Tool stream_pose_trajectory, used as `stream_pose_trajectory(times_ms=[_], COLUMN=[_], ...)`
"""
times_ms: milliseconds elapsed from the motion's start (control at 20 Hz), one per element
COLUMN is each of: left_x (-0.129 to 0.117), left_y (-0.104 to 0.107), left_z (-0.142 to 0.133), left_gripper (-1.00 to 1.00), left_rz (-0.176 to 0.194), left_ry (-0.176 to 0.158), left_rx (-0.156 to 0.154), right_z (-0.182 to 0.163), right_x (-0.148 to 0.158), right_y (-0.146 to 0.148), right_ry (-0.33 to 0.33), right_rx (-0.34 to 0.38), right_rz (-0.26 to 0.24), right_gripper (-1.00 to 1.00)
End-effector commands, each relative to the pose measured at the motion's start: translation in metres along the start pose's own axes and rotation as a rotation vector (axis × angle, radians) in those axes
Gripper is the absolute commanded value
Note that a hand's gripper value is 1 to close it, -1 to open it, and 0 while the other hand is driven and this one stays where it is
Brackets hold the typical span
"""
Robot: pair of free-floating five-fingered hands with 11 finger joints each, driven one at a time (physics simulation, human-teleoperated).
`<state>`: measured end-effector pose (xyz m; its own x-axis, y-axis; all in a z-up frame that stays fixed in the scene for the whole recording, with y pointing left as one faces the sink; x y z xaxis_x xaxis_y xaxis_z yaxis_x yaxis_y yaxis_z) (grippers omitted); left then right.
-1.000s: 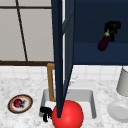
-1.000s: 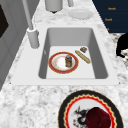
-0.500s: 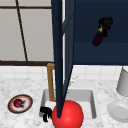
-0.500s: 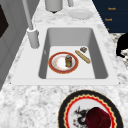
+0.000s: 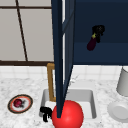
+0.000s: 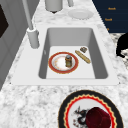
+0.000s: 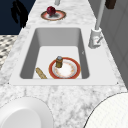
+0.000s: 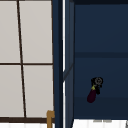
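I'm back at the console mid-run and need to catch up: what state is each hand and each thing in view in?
right hand: shut on the eggplant, up inside the cabinet.
eggplant: held, hanging down from the hand.
cabinet door: open, edge toward the camera.
left hand: low at the sink's front edge, holding nothing.
sink: no water showing, holds a red-rimmed plate.
red-rimmed plate: flat on the sink floor, a jar on it.
jar: upright.
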<state>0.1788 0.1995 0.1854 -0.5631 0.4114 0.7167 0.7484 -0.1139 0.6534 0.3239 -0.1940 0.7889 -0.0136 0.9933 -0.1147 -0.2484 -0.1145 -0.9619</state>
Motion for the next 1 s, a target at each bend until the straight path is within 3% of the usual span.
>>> stream_pose_trajectory(times_ms=[0,150,350,550,950], left_x=[0.000,0.000,0.000,0.000,0.000], left_y=[0.000,0.000,0.000,0.000,0.000], left_z=[0.000,0.000,0.000,0.000,0.000], left_gripper=[0.00,0.00,0.00,0.00,0.00], left_rz=[0.000,0.000,0.000,0.000,0.000], left_ry=[0.000,0.000,0.000,0.000,0.000], left_rx=[0.000,0.000,0.000,0.000,0.000], right_z=[-0.032,-0.053,-0.079,-0.104,-0.160], right_x=[0.010,0.014,0.019,0.011,0.001], right_y=[0.018,0.038,0.060,0.086,0.095], right_ry=[0.051,0.054,0.063,0.041,0.034], right_rx=[0.006,-0.011,-0.031,-0.045,0.027], right_rz=[-0.013,-0.014,0.025,0.019,0.003], right_gripper=[1.00,1.00,1.00,1.00,1.00])
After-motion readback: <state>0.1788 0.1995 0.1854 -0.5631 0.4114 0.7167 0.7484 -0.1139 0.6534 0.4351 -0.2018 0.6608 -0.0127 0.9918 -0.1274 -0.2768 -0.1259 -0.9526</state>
